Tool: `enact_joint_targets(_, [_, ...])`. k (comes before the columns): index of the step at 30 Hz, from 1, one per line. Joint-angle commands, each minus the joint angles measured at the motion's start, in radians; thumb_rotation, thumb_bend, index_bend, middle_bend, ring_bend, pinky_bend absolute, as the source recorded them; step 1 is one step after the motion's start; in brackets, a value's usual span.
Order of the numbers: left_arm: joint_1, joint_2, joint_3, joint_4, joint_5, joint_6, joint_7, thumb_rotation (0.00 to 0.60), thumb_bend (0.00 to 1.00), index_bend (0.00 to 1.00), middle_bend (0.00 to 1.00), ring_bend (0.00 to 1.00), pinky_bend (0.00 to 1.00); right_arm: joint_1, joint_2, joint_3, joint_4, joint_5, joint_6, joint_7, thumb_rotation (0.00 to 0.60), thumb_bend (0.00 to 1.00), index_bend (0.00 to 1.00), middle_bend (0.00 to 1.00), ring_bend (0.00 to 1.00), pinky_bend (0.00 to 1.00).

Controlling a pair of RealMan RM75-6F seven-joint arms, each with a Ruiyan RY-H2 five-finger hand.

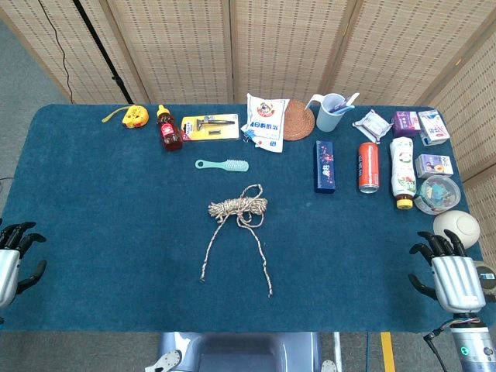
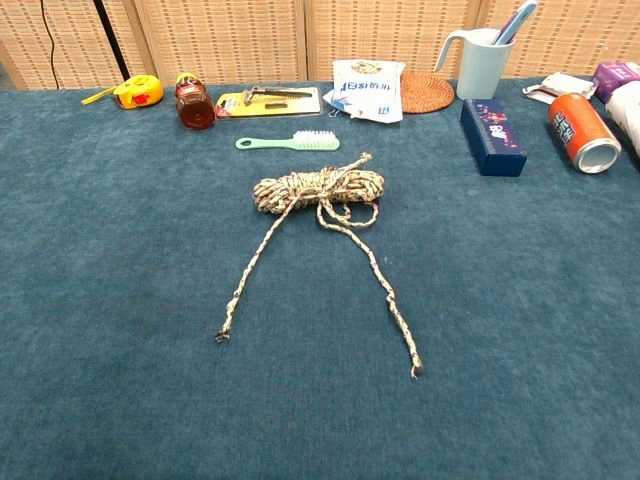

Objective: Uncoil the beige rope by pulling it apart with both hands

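Observation:
A beige rope lies coiled in a small bundle at the middle of the blue table, with two loose ends trailing toward the front edge. The chest view shows the rope bundle and both ends spreading apart. My left hand rests at the table's left front edge, fingers apart, holding nothing. My right hand rests at the right front edge, fingers spread, empty. Both hands are far from the rope and neither appears in the chest view.
Along the back stand a tape measure, sauce bottle, razor pack, snack bag, coaster and cup. A green brush lies behind the rope. A blue box, red can and several items crowd the right.

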State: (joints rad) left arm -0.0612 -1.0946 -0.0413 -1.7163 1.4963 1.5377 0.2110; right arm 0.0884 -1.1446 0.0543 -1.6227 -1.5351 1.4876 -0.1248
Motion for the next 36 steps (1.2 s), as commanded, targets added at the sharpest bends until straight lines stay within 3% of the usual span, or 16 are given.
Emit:
enact_joint_targets(1, [0.000, -0.002, 0.001, 0.000, 0.000, -0.001, 0.001, 0.600, 0.29, 0.38, 0.24, 0.18, 0.06, 0.000, 0.000, 0.000, 0.001, 0.001, -0.001, 0.001, 0.600, 0.22, 0.41, 0.23, 0.24, 0.12])
enact_joint_targets(25, [0.001, 0.025, 0.002, -0.010, 0.021, 0.004, -0.029, 0.600, 0.29, 0.38, 0.24, 0.18, 0.06, 0.003, 0.001, -0.005, -0.002, -0.026, 0.008, 0.016, 0.600, 0.22, 0.41, 0.23, 0.24, 0.12])
enact_joint_targets(36, [-0.004, 0.040, -0.003, -0.026, 0.020, -0.002, -0.031, 0.600, 0.29, 0.37, 0.24, 0.18, 0.06, 0.030, 0.000, -0.006, 0.015, -0.050, -0.019, 0.083, 0.600, 0.22, 0.38, 0.21, 0.23, 0.12])
